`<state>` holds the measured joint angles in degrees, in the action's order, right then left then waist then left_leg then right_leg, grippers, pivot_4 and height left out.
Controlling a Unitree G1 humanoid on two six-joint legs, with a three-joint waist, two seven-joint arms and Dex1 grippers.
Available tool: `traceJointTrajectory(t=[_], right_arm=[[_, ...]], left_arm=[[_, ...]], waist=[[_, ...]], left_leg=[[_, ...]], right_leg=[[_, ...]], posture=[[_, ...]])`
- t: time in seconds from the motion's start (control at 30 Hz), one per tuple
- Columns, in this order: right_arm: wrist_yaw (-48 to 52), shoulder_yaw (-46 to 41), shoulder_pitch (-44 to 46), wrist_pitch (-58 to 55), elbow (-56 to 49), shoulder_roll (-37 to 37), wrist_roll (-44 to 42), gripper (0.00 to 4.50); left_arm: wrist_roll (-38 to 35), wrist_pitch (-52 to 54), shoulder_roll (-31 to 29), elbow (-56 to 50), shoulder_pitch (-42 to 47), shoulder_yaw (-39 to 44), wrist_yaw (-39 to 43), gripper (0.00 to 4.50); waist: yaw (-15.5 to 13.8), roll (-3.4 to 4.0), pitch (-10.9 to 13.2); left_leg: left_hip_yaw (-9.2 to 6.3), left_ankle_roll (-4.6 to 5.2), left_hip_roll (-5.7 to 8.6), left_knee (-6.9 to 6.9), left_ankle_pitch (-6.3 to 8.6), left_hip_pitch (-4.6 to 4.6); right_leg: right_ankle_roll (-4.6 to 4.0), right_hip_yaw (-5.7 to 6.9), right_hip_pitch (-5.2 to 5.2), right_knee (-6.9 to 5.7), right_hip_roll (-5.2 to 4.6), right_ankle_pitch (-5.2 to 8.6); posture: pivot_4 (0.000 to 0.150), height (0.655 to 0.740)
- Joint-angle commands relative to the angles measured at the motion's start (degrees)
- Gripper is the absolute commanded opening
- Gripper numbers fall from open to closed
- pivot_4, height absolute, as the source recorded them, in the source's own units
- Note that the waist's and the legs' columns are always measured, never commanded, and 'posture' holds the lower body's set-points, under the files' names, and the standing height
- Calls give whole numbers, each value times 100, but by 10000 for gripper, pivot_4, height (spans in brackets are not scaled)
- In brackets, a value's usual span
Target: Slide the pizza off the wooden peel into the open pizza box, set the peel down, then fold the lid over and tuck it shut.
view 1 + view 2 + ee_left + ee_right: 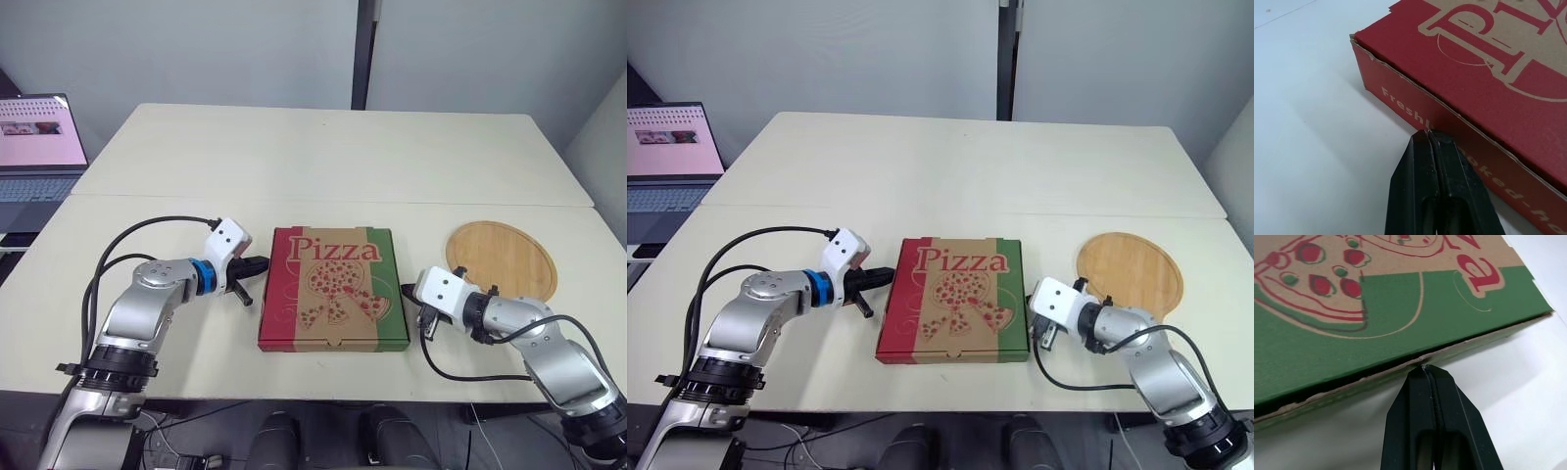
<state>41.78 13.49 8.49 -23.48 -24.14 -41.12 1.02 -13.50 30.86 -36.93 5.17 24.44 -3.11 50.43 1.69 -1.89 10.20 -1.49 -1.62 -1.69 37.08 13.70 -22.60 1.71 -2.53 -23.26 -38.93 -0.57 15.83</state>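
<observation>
pizza box (334, 289): lid down, near front edge of table (323, 157); light, thin cardboard, likely dents; press at side seams. peel (502, 258) beside, right. left gripper (263, 263), right gripper (406, 292): fingers together, flanking box

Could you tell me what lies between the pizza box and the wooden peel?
The right gripper, shut, at the pizza box's green side, in both eye views.
</observation>
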Motion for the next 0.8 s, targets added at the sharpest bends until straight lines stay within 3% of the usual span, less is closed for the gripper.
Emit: traceJointTrajectory(t=[0.03, 0.37, 0.6, 0.8], right_arm=[[138, 0, 19, 14, -371, 43, -107, 393], [65, -332, 16, 68, -341, -30, -37, 393], [333, -1999, -361, -25, -333, -268, -982, 393], [1018, -3501, -1069, 636, 587, -1036, -1237, 393]], left_arm=[[-18, -89, 143, -90, 217, -103, 46, 0], [46, -138, 5, -39, 108, 71, 131, 0], [97, -809, -1100, 164, -582, 850, 459, 0], [306, -1746, -1929, 482, -1489, 1645, 417, 0]], waist=[[0, 0, 0], [6, 0, 0], [13, -1, 1], [-16, -1, 3]], left_leg=[[1, 0, 0, 0, 0, 0], [0, 0, 0, 0, 0, 1], [0, 0, -6, -5, 0, 4], [10, 0, -4, -8, 0, 4]], right_leg=[[-1, 0, 0, 0, 0, 0], [-1, -1, 0, 0, 0, -1], [-2, 0, 0, 0, 1, -1], [-6, 1, 3, 6, -39, -2]], posture=[[1500, 7343], [1500, 7343], [1500, 7343], [1500, 7343]])
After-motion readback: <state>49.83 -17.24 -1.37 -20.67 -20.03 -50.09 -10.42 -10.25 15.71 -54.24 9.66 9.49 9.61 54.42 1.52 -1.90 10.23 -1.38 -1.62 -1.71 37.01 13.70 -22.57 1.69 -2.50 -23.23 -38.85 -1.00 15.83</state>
